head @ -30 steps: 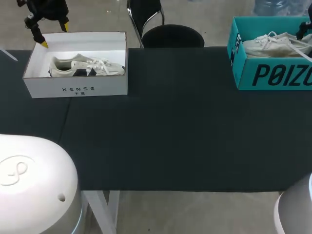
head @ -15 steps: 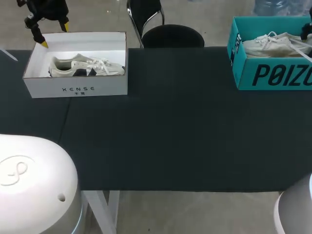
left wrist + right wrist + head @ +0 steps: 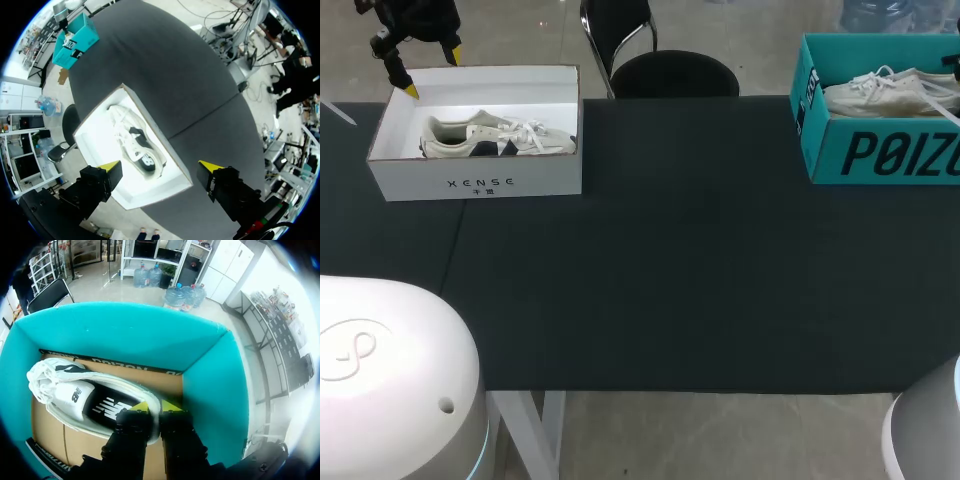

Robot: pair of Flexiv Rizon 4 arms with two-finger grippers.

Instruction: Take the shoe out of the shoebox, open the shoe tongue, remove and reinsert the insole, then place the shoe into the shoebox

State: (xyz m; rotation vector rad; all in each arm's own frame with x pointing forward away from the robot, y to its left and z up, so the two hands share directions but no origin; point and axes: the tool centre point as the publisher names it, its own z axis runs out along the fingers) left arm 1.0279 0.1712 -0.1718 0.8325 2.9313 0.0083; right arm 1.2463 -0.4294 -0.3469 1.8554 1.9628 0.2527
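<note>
Shoe (image 3: 85,402) lies in teal shoebox (image 3: 210,385), far right corner of table (image 3: 670,250). Right gripper (image 3: 155,407) jaws pinching its heel collar; lift-out not yet done. Left gripper (image 3: 160,167) jaws spread above white shoebox (image 3: 95,132), far left corner. Tongue, insole and return all remain

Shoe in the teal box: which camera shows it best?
The right wrist view. It looks straight into the teal box and shows nearly the whole shoe, with the right tool closed on its heel rim. The head view catches only its top and laces above the box wall. The left wrist view shows just the distant box.
</note>
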